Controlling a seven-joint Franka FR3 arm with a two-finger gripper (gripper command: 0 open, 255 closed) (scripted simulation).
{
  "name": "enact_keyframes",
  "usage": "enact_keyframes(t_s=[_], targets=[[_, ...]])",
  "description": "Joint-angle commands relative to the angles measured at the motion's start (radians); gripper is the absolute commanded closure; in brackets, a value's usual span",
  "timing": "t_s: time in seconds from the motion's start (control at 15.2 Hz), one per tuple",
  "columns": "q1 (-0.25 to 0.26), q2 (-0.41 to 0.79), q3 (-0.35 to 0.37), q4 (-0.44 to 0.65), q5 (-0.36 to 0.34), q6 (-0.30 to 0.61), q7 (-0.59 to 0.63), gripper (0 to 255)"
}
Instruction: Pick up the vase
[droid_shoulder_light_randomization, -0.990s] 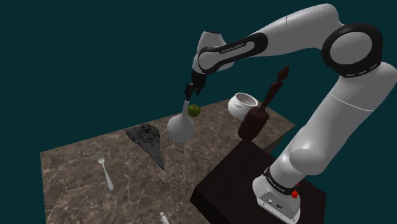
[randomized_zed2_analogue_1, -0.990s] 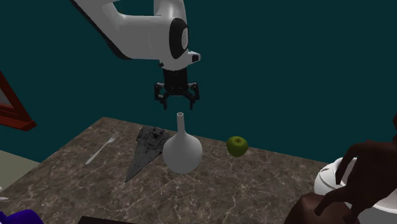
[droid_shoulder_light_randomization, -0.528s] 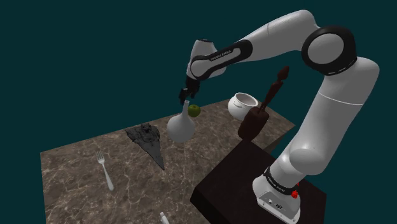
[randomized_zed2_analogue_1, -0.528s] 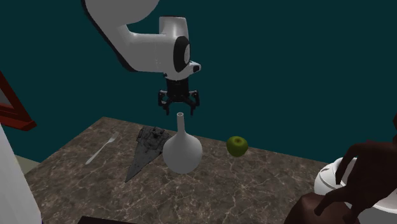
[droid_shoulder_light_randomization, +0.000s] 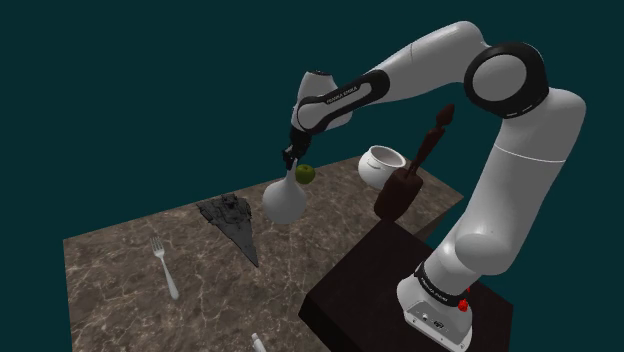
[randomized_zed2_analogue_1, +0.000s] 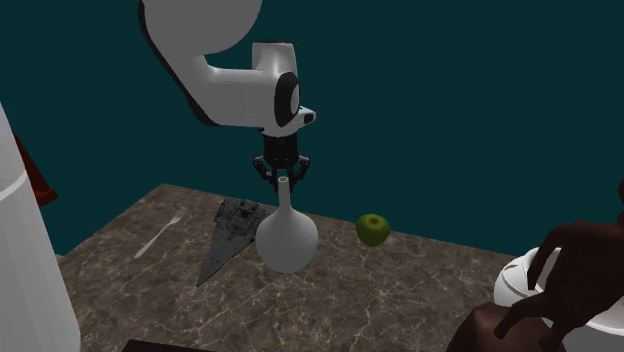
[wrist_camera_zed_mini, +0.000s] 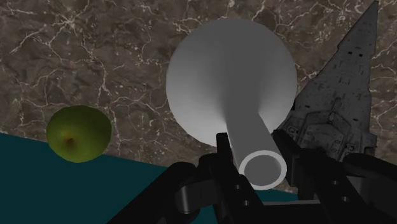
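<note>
The shoulder camera sat high beside and behind the stand (droid_shoulder_light_randomization: 370, 290), looking down and leftward over the bench (droid_shoulder_light_randomization: 110, 300). The second exterior camera stood low and close to the bench on roughly the same side, facing across it toward the teal backdrop (randomized_zed2_analogue_1: 450, 100). The wrist camera looked straight down along the pincer (wrist_camera_zed_mini: 254, 153), very near. All three shared the vase (droid_shoulder_light_randomization: 283, 200), apple (droid_shoulder_light_randomization: 305, 173) and ship model (droid_shoulder_light_randomization: 235, 225).

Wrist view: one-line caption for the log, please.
Black fingers straddle the neck of a white round-bellied vase on a brown marbled tabletop, green apple and grey wedge-shaped starship model alongside.
</note>
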Motion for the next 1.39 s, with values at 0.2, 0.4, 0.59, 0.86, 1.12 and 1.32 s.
enact_keyframes(t_s=[0.2,0.4,0.59,0.86,1.12,1.32], targets=[[0.000,0.001,0.000,0.000,0.000,0.000,0.000,255],[0.000,-0.001,0.000,-0.001,0.000,-0.001,0.000,255],[0.000,-0.027,0.000,0.009,0.001,-0.037,0.000,255],[0.000,-0.059,0.000,0.026,0.001,-0.085,0.000,255],[-0.001,-0.088,0.001,0.046,0.002,-0.135,0.000,255],[-0.001,-0.108,0.001,0.063,0.002,-0.172,0.000,255]])
